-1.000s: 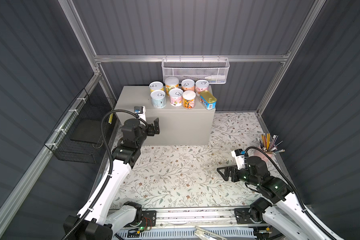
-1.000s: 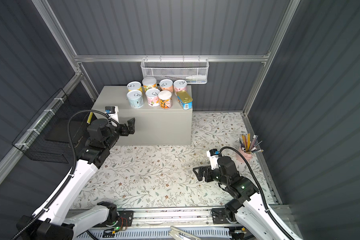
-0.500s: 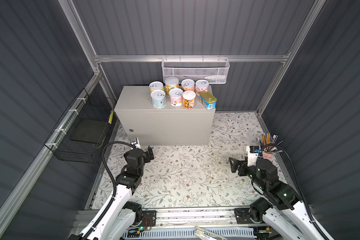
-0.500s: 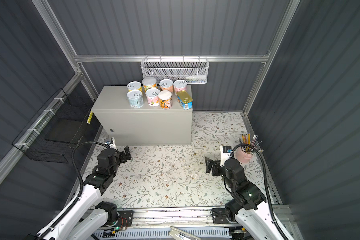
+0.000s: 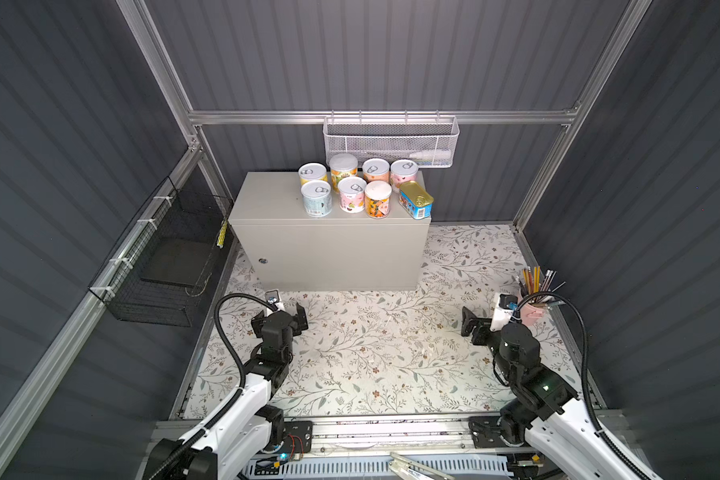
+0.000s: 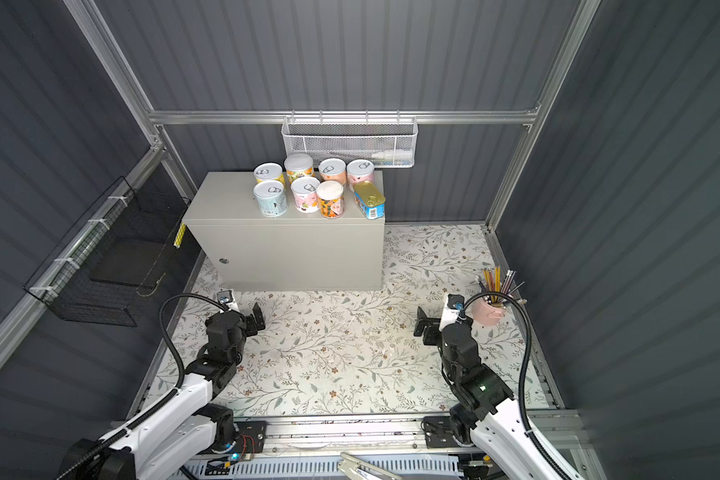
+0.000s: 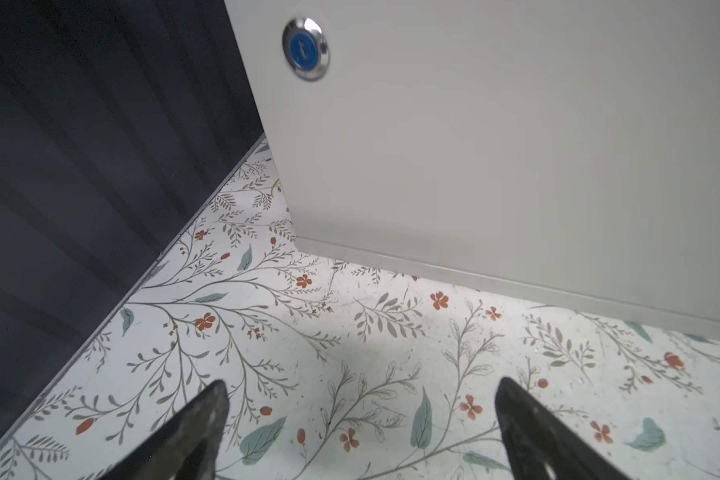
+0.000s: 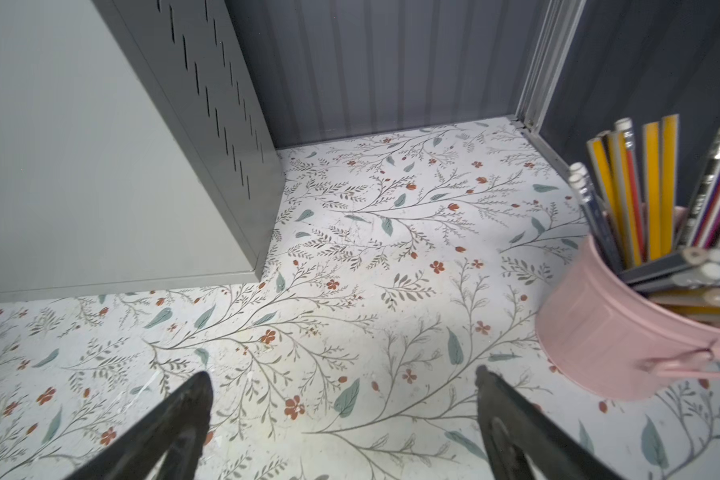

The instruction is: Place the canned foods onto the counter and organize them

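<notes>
Evidently nothing but the pencil cup left to lift off the floral mat (image 5: 371, 353). Counting 8 canned foods (image 5: 352, 193) on the table (image 5: 267, 199) in both top views: 4 round cans along the back, 3 in front, and 1 blue tin (image 5: 415, 199) closing the front row at its right end. Crowded upright and close together onto the right two-thirds of the top; left third bare.

At the left gripper (image 7: 360, 386), jaws spread wide and empty, low over the mat, facing the table's front near the round lock (image 7: 306, 48). At the right gripper (image 8: 341, 374), jaws likewise wide apart and empty, just beside the pink pencil cup (image 8: 624, 332), looking past the table's right end.

Judging any tidying move: cans up and away from both pairs of jaws, well apart from either. Tin's long axis roughly front to back, out of line with the round cans; probably nearer the right arm. Nearer the left arm: the pale blue can (image 5: 316, 198) at the row's left end. Would call for a climb above the table's front edge before any reach.
</notes>
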`<state>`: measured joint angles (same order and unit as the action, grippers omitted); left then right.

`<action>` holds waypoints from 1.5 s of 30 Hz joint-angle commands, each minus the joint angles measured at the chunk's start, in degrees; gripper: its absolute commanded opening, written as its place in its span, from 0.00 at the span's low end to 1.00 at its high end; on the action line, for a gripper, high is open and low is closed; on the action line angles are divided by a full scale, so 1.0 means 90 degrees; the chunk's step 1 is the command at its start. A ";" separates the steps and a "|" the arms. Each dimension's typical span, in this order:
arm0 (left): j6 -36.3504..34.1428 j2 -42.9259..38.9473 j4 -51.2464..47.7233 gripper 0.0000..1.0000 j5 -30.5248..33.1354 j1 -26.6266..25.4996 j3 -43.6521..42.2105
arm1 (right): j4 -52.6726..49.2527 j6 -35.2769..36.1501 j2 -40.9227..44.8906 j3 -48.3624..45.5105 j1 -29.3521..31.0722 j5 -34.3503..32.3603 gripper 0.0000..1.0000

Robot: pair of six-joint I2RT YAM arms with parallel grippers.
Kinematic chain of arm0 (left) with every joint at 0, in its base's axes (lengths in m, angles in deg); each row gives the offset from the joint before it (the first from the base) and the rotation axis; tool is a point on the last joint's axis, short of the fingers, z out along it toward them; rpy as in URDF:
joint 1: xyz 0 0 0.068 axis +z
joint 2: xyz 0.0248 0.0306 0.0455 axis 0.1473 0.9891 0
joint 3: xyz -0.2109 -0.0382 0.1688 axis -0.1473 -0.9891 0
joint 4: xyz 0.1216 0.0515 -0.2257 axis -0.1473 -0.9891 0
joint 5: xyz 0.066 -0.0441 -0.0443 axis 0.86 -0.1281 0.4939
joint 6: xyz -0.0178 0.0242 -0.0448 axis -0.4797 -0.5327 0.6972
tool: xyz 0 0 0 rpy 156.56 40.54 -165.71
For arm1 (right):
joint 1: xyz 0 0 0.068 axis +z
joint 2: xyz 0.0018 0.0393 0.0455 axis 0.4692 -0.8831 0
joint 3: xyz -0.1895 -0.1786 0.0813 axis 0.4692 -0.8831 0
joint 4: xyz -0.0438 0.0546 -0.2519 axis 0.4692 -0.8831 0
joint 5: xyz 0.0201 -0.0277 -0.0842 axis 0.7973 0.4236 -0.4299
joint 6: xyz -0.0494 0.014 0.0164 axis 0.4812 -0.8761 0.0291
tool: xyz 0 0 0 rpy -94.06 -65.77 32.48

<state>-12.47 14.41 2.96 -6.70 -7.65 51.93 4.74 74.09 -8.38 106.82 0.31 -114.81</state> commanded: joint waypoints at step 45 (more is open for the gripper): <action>-0.1102 0.4998 0.4329 1.00 -0.0180 0.0766 0.1155 | 0.6582 0.1018 -0.6240 -0.0062 -0.3437 0.2030 0.99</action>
<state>-23.24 59.43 43.06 -9.45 -1.16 61.74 68.13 81.46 -64.53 103.11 -31.12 -100.47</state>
